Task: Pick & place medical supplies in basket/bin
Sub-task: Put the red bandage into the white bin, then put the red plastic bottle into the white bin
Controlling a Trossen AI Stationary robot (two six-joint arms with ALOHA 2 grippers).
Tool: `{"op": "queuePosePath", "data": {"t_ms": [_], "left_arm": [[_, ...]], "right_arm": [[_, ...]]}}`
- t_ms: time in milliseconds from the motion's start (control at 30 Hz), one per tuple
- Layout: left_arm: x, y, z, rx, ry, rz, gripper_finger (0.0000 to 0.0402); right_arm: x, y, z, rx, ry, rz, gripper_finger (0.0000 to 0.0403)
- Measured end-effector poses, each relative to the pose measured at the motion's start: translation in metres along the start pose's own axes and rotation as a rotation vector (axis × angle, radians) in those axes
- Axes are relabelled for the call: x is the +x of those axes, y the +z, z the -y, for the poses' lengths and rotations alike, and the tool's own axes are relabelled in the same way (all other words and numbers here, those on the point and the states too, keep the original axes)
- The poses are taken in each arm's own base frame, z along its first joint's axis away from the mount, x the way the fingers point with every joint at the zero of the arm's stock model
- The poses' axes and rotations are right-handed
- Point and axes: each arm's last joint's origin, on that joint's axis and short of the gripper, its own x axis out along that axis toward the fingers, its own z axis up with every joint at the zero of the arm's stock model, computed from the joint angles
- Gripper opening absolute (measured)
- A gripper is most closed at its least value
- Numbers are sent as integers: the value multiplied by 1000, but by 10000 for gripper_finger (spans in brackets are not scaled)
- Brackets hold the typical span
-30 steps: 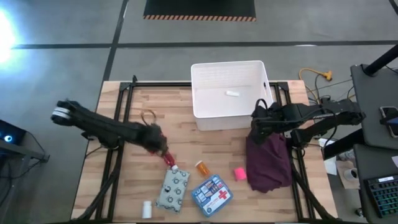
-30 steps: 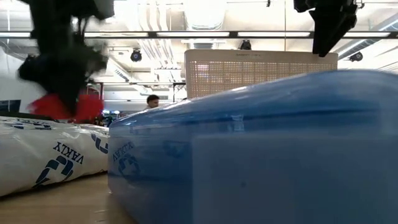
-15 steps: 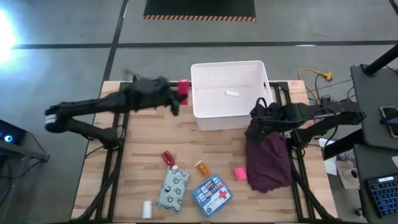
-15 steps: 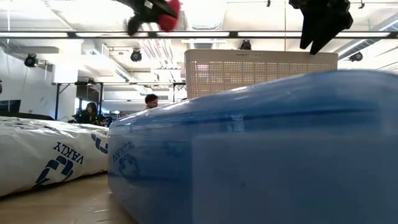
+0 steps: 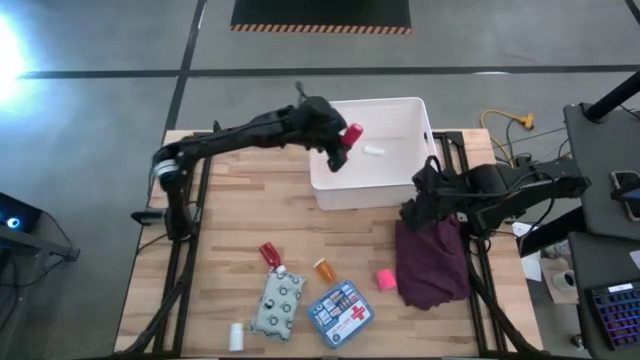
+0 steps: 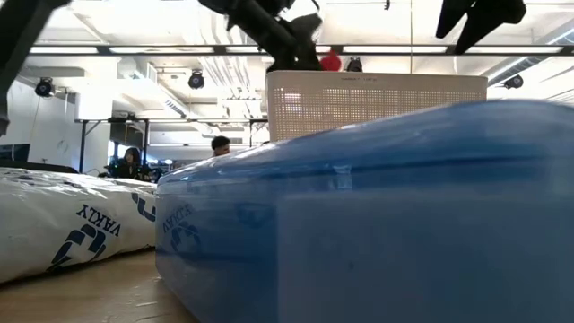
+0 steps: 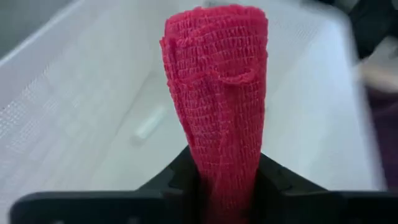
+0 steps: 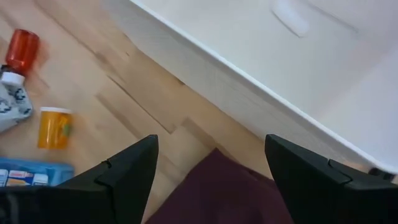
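Observation:
My left gripper hangs over the white bin, near its left wall, shut on a red woven bandage roll. In the low view the roll shows above the bin's rim. A small white item lies on the bin's floor. On the near part of the table lie a red tube, an orange pill bottle, a pink block, the dotted pouch, the blue first-aid box and a small white bottle. My right gripper is open above the maroon cloth. My left gripper pinches the red roll between its two fingers at one end. The rest of the roll sticks out past the fingertips. The arm reaches in from the table's left, slanting down. The roll is lifted clear above the inside of the bin.
The maroon cloth lies by the table's right edge, just near of the bin's right corner. The wood left of the bin is bare. In the low view the blue box fills the foreground. People show in the room behind.
My left gripper, shut on the red roll, has risen from the table's middle beside the red tube, swung toward the far edge, then moved right until it hangs over the bin. The roll went with it, lifted clear. The items on the table have stayed put.

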Motion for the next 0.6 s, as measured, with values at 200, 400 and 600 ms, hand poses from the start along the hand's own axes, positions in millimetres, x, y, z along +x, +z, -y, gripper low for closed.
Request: {"op": "queuePosePath", "data": {"t_ms": [200,400,600], "left_arm": [[14,7,-2,24,21,-75,184],[-20,13,1,45,42,-81,258],[-90,-5,14,109,18,-253,270]], "right_arm": [[-2,-4,0,-3,-9,6,285],[-2,-4,0,-18,-11,8,285],[-1,-4,-2,-89,-15,6,285]]}}
